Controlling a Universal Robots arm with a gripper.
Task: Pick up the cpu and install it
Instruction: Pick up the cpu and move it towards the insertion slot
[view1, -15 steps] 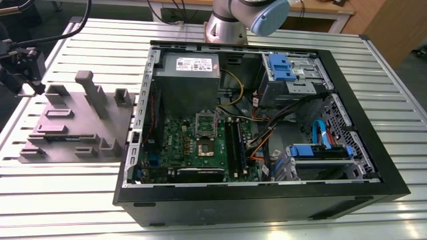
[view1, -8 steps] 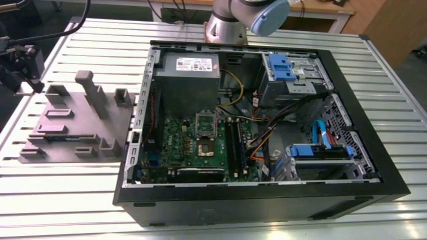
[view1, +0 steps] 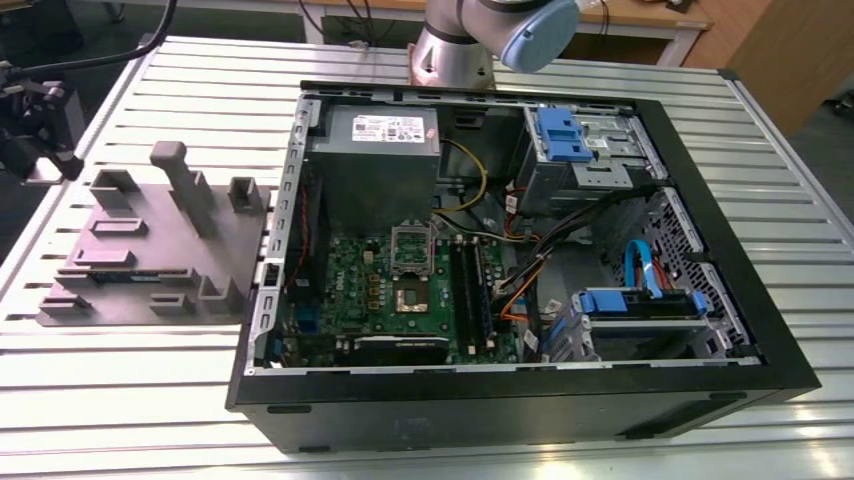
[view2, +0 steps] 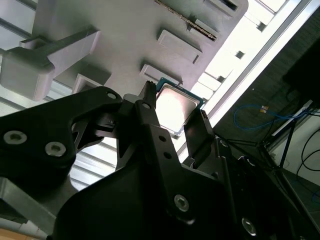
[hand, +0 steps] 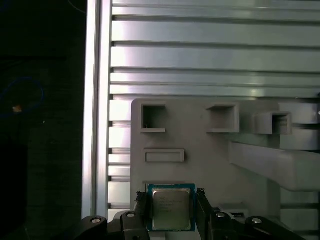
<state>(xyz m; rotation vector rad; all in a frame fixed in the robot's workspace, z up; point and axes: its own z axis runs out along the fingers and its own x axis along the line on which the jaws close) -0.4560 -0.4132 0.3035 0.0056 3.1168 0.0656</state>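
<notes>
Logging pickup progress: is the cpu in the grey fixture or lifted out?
Lifted out: both wrist views show the cpu held clear of the grey fixture, the hand at it. It is gripped.

Silver-grey cpu (hand: 171, 209) with teal edge, black hand (hand: 171, 196), grey fixture (hand: 200, 150), ribbed silvery table (hand: 200, 50), green motherboard (view1: 400, 290).

cpu (hand: 171, 209): small flat square chip with a shiny silver-grey metal lid on a green-edged board. The lid faces the first wrist view squarely and glares near-white in the second wrist view. It is pinched at two opposite edges by the hand (hand: 171, 201), lying level over the grey fixture plate (hand: 200, 145), near the plate's edge.
</notes>
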